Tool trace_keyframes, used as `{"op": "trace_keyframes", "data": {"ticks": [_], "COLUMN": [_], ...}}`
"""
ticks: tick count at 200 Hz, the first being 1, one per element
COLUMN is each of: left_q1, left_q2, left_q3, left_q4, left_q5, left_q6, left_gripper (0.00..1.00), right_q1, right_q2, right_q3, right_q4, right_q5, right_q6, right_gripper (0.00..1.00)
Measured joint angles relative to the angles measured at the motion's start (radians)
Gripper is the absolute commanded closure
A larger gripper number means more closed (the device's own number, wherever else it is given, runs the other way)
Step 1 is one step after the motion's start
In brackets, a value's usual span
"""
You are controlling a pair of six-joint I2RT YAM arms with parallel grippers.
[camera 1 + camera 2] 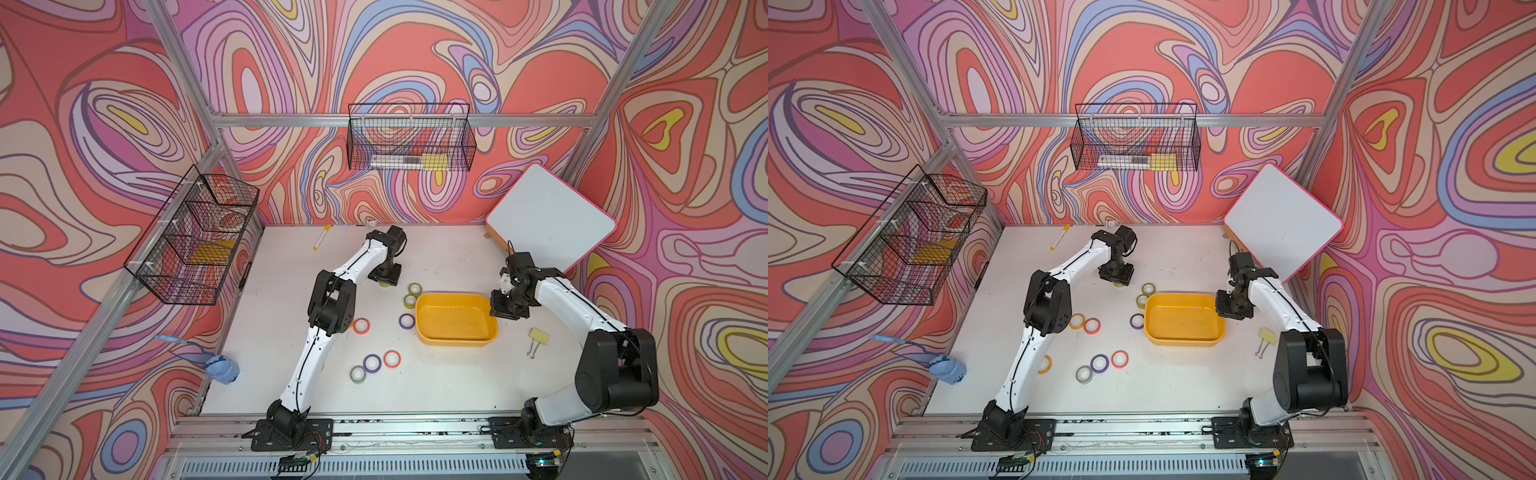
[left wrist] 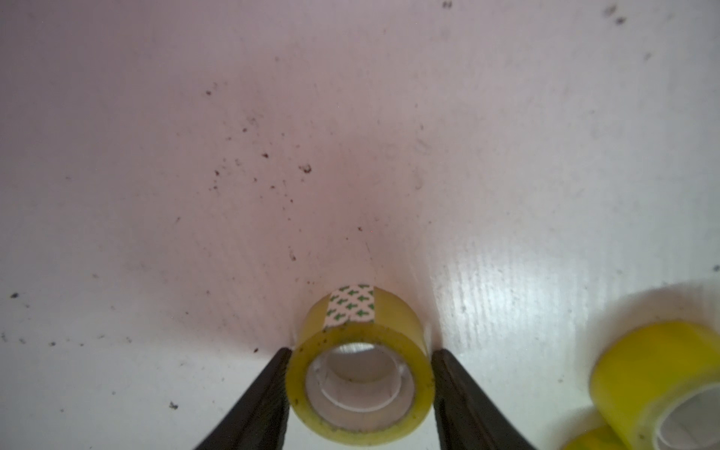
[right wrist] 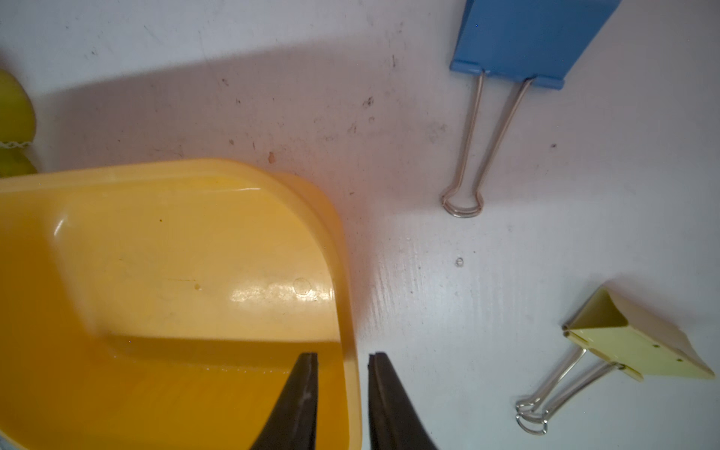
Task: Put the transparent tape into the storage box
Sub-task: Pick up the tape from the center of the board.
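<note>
A yellowish transparent tape point(image 2: 360, 331) with a green-patterned tab lies on the white table, just left of the storage box. My left gripper point(image 2: 361, 350) reaches down over it, open, with a black finger close against each side. In both top views the gripper point(image 1: 385, 279) point(image 1: 1117, 277) covers nearly all of the roll. Two more transparent tape rolls point(image 1: 414, 288) point(image 1: 410, 301) lie beside the box's left end. The storage box point(image 1: 457, 320) point(image 1: 1183, 318) is a yellow-orange tub with nothing in it. My right gripper point(image 3: 343, 355) point(image 1: 500, 311) is open narrowly astride its right rim point(image 3: 346, 311), one finger inside and one outside.
Purple point(image 1: 407, 321), pink point(image 1: 392, 358), orange point(image 1: 361, 326) and greyish point(image 1: 358, 374) tape rolls lie in front of the left arm. A yellow binder clip point(image 1: 538, 336) and a blue one point(image 3: 526, 39) lie right of the box. A whiteboard point(image 1: 548, 220) leans at the back right.
</note>
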Motion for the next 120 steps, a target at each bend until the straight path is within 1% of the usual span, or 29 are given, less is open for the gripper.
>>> {"op": "trace_keyframes", "data": {"ticks": [94,120], "left_q1": [0.0,-0.001], "left_q2": [-0.002,-0.024], "left_q3": [0.0,-0.021], "left_q4": [-0.014,-0.015], "left_q5": [0.0,-0.001], "left_q6": [0.0,0.0], "left_gripper": [0.43,0.43], "right_q1": [0.0,0.0], "right_q2": [0.0,0.0], "right_q3": [0.0,0.0], "right_q4": [0.006,0.012], "right_q5": [-0.005,-0.007], "right_q6": [-0.01,-0.01], "right_gripper": [0.75,0.75]}}
